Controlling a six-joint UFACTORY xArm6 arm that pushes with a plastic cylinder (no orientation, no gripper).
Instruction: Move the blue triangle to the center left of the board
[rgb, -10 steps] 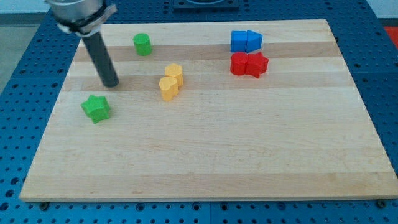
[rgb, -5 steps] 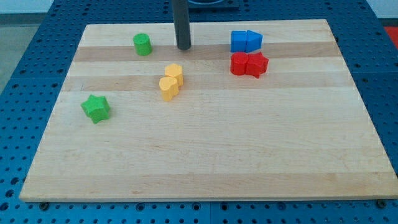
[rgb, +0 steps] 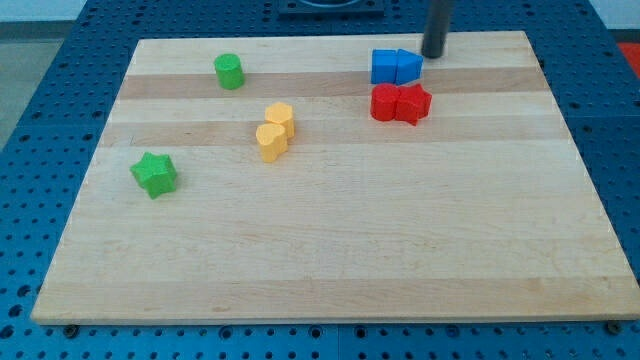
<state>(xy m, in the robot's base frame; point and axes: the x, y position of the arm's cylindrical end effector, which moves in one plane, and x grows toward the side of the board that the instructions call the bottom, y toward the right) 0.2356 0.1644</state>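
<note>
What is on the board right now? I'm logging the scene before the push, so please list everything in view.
blue triangle: 1, blue, near the view's top, right of centre, touching the blue cube
blue cube: 1, blue, on the left side of the triangle
red blocks: 2, red, touching side by side just below the blue pair; a cylinder on the left, a star on the right
yellow blocks: 2, yellow, touching, left of centre
green cylinder: 1, green, upper left
green star: 1, green, near the left edge
board: 1, light wood, on a blue perforated table
my tip: 1, dark rod end, at the top edge, just up and right of the blue triangle, apart from it
</note>
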